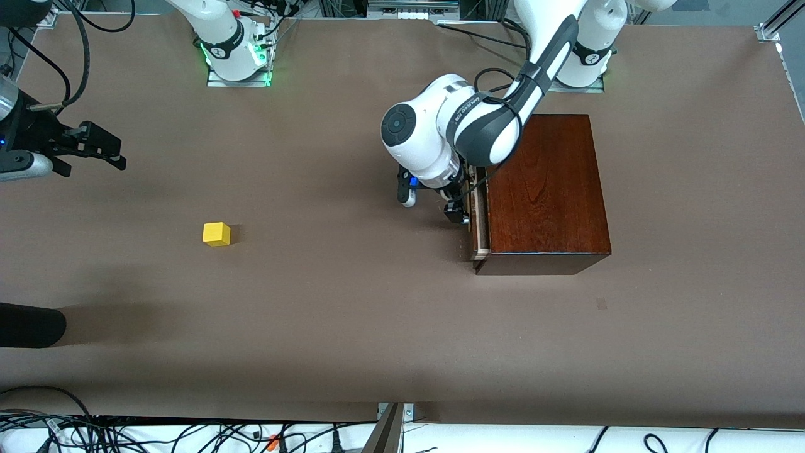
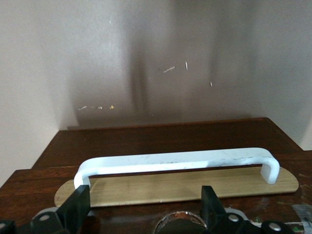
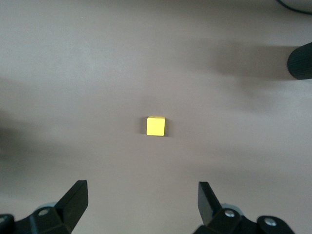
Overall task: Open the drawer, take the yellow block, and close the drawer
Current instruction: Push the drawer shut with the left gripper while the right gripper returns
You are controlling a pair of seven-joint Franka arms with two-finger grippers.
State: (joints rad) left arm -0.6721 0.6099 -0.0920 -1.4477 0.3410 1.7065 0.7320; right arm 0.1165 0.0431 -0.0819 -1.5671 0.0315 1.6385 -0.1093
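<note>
The dark reddish-brown wooden box (image 1: 544,182) stands toward the left arm's end of the table. Its drawer (image 1: 480,220) shows only as a narrow pale strip at the box's front. My left gripper (image 1: 457,211) is open right in front of the drawer. In the left wrist view the white bar handle (image 2: 175,161) lies just past my open left gripper (image 2: 144,204), which holds nothing. The yellow block (image 1: 216,233) lies on the bare table toward the right arm's end. My right gripper (image 1: 94,148) is open and empty in the air; its wrist view shows the block (image 3: 156,126) below the gripper (image 3: 141,200).
A black rounded object (image 1: 28,324) juts in at the table's edge toward the right arm's end, nearer to the front camera than the block; it also shows in the right wrist view (image 3: 300,61). The brown table (image 1: 352,302) is bare between block and box.
</note>
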